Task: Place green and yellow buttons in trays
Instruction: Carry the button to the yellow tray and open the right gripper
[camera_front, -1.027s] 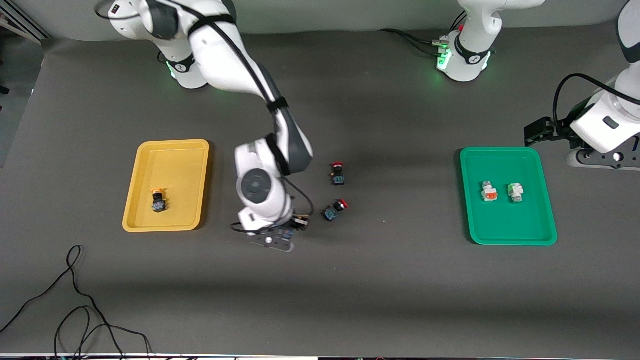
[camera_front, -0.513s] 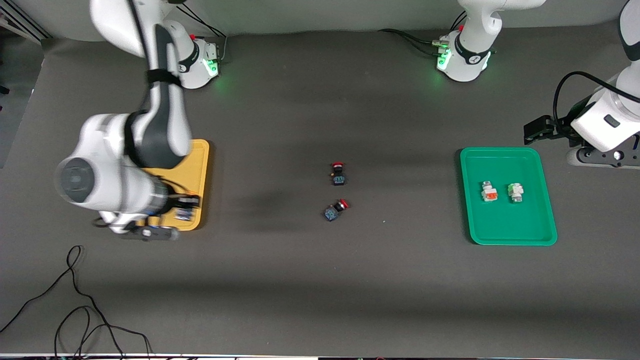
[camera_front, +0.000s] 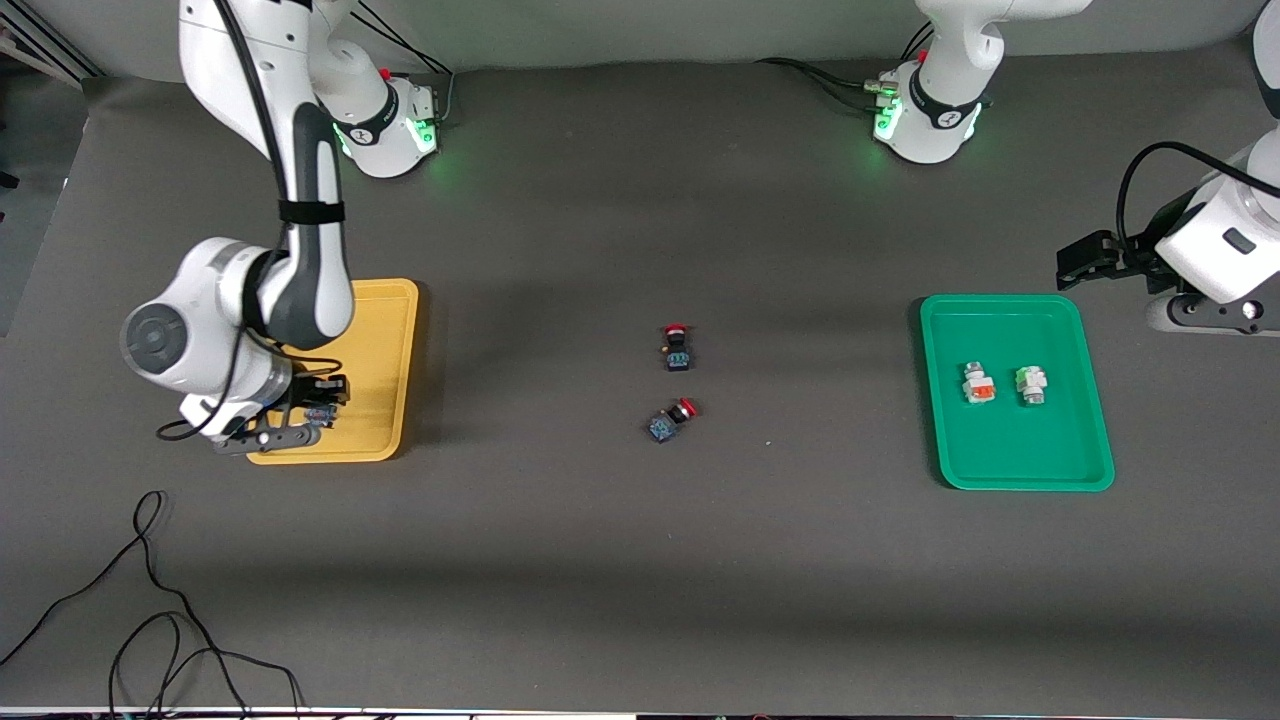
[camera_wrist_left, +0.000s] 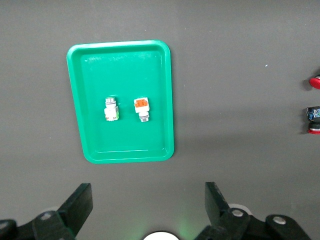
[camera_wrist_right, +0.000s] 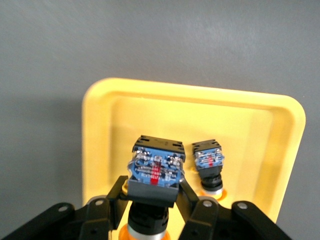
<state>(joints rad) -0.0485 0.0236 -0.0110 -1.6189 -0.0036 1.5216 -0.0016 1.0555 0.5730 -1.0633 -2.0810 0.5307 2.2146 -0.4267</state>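
Observation:
My right gripper (camera_front: 305, 415) hangs over the mustard yellow tray (camera_front: 385, 330), at the end nearer the front camera. It is shut on a yellow-capped button with a black-blue body (camera_wrist_right: 156, 172). In the right wrist view the gripper (camera_wrist_right: 154, 189) holds it above the yellow tray (camera_wrist_right: 250, 130), beside a second yellow-capped button (camera_wrist_right: 209, 165) that lies in the tray. The green tray (camera_front: 1015, 315) holds two white buttons, one orange-marked (camera_front: 978, 384) and one green-tinted (camera_front: 1031, 384). My left gripper (camera_front: 1085, 262) waits open and empty beside the green tray (camera_wrist_left: 120, 60), with both white buttons (camera_wrist_left: 111, 109) (camera_wrist_left: 142, 108) in its view.
Two red-capped black-blue switches (camera_front: 677, 347) (camera_front: 670, 420) lie mid-table between the trays. They also show in the left wrist view (camera_wrist_left: 313, 120). A black cable (camera_front: 150, 600) loops on the table near the front camera at the right arm's end.
My right gripper carried the yellow-capped button from mid-table toward the right arm's end and now holds it over the yellow tray. The left arm has barely moved.

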